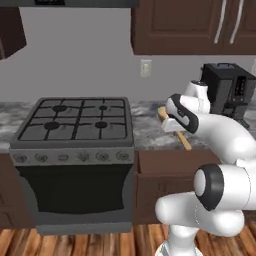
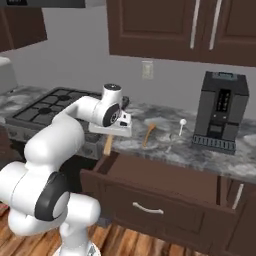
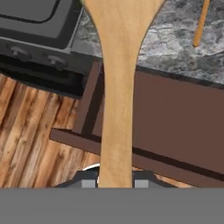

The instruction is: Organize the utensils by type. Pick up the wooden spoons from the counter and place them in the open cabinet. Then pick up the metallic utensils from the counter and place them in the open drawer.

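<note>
Jaws clamp the large wooden spoon (image 3: 116, 87) by its handle, lifted above the open drawer (image 2: 165, 182), ready for the cabinet; the smaller spoon (image 2: 148, 134) lies on the counter (image 2: 150, 145) behind the drawer.

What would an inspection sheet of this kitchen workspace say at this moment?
Surface: marbled counter, grey-white.
Job's things: large wooden spoon held in the air; smaller wooden spoon and metal spoon lie on the counter; open drawer pulled out below.
Clutter: black coffee machine on the counter.
Grippers: gripper shut on the large spoon's handle.
Cables: nothing seen.
Surroundings: gas stove, closed wall cabinets, wall outlet, wooden floor.
</note>
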Controlling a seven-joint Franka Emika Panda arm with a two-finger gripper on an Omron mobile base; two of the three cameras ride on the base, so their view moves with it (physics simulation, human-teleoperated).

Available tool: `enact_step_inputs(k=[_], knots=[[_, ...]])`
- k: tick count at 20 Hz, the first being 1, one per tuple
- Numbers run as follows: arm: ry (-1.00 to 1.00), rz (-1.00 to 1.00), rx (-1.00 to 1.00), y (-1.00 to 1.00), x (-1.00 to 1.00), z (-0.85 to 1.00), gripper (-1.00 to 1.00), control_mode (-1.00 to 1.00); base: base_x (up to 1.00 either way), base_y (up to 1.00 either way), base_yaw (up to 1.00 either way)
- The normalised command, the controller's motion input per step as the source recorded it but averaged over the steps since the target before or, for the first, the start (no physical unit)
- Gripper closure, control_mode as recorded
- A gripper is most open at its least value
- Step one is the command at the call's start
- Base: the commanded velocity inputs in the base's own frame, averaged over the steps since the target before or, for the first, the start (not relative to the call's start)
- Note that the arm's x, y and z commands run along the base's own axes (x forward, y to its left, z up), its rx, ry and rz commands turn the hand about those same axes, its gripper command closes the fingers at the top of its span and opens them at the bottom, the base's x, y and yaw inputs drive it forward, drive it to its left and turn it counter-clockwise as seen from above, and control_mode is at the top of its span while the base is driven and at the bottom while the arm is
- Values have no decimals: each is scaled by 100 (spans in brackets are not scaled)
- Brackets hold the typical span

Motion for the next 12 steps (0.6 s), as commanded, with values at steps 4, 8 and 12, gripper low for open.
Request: enact_step_inputs(k=[4,8,12], knots=[[0,0,0,0,0,0,100,100,-2,43,59],[0,0,0,0,0,0,100,100,-8,35,57],[0,0,0,0,0,0,100,100,0,37,52]])
